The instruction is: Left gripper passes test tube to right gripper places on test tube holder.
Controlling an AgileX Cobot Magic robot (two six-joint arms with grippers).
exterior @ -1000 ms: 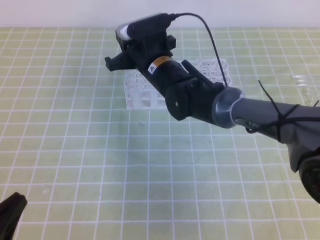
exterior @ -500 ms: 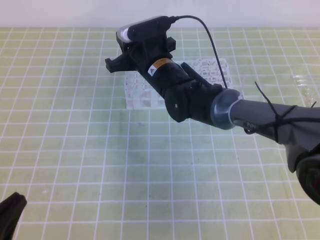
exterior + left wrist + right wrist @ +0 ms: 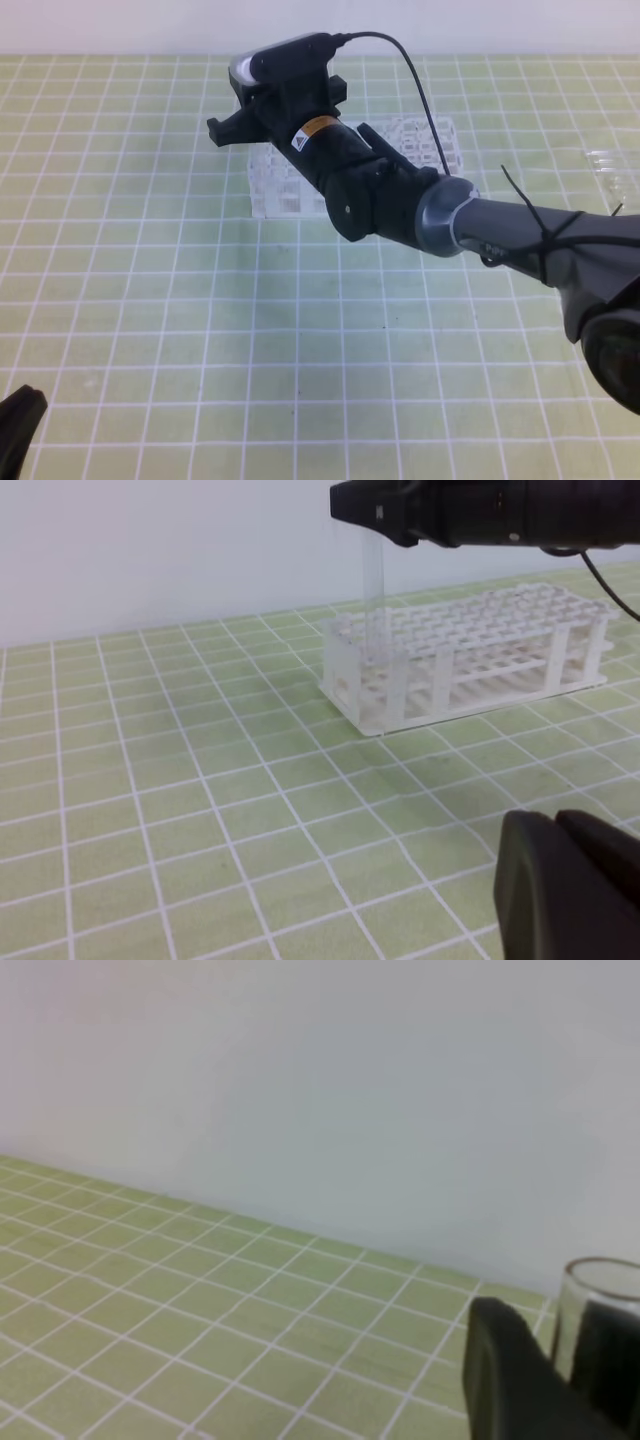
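My right claw is closed on the top of the one test tube, holding it upright over the near-left corner of the test tube holder, its rounded end down among the first holes; I cannot tell whether it is seated. My left claw is shut and empty, parked low at the near left of the worktop, well apart from the rack. I judge the tube light, stiff, slick and breakable, so a gentle grip high up near the rim suits it best. Counting: one tube in hand, one white lattice rack, two claws. At the far right edge lie some more clear tubes, too blurred to count
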